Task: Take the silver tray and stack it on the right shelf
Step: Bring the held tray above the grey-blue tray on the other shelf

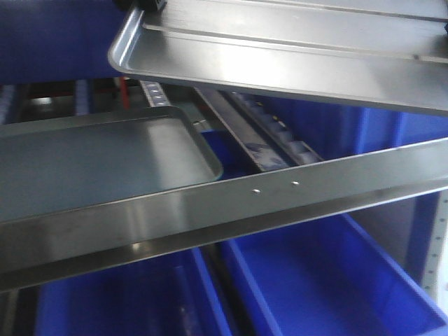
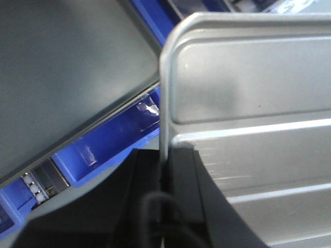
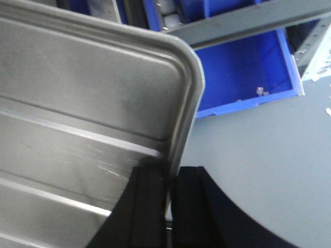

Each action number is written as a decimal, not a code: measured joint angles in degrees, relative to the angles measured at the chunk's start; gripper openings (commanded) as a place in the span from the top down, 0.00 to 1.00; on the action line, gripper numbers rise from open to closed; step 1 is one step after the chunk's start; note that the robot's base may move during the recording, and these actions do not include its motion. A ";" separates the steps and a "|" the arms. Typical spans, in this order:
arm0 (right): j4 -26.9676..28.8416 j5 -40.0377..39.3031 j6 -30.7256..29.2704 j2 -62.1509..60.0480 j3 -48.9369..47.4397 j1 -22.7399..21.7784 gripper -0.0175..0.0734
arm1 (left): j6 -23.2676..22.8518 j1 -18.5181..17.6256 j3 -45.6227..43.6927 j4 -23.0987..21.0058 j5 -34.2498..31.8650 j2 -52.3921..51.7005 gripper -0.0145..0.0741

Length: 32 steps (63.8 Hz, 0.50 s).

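The silver tray [image 1: 280, 56] hangs tilted in the air across the top of the front view, its two raised ridges showing. It is above the right shelf, whose brushed-steel front bar [image 1: 231, 210] has two small screws and whose white roller tracks [image 1: 269, 140] run back under the tray. In the left wrist view, my left gripper [image 2: 165, 168] is shut on the left rim of the silver tray [image 2: 248, 88]. My right gripper [image 3: 170, 178] is shut on the right rim of the silver tray [image 3: 88, 93]. A bit of the left gripper [image 1: 145, 5] shows at the tray's corner.
A larger dull grey tray [image 1: 98, 161] lies on the rack to the left, close under the held tray's left corner; the dull grey tray [image 2: 67, 72] also fills the upper left of the left wrist view. Blue bins [image 1: 329, 280] sit below the shelf. One blue bin [image 3: 243, 62] shows against the grey floor [image 3: 258, 165].
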 measured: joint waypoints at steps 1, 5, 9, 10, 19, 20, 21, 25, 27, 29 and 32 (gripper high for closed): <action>0.00 0.00 0.00 0.00 0.00 0.00 0.74 | 0.00 0.00 0.00 0.00 0.00 0.00 0.94; 0.00 0.00 0.00 0.00 0.00 0.00 0.74 | 0.00 0.00 0.00 0.00 0.00 0.00 0.94; 0.00 0.00 0.00 0.00 0.00 0.00 0.74 | 0.00 0.00 0.00 0.00 0.00 0.00 0.94; 0.00 0.00 0.00 0.00 0.00 0.00 0.74 | 0.00 0.00 0.00 0.00 0.00 0.00 0.94; 0.00 -0.10 0.00 0.00 0.00 0.00 0.74 | 0.00 0.00 0.00 0.00 0.00 0.00 0.94; 0.00 -0.10 0.00 0.00 0.00 0.00 0.74 | 0.00 0.00 0.00 0.00 0.10 0.00 0.94; 0.00 -0.10 0.00 0.00 0.00 0.00 0.74 | 0.00 0.00 0.00 0.00 0.10 0.00 0.94; 0.00 -0.10 0.00 0.00 0.00 0.00 0.74 | 0.00 0.00 0.00 0.00 0.21 0.00 0.94; 0.00 -0.10 0.00 0.00 0.00 0.00 0.74 | 0.00 0.00 0.00 0.00 0.21 0.00 0.94; 0.00 -0.10 0.00 0.00 0.00 0.00 0.74 | 0.00 0.00 0.00 0.00 0.21 0.00 0.94; 0.00 -0.10 0.00 0.00 0.00 0.00 0.74 | 0.00 0.00 0.00 0.00 0.21 0.00 0.94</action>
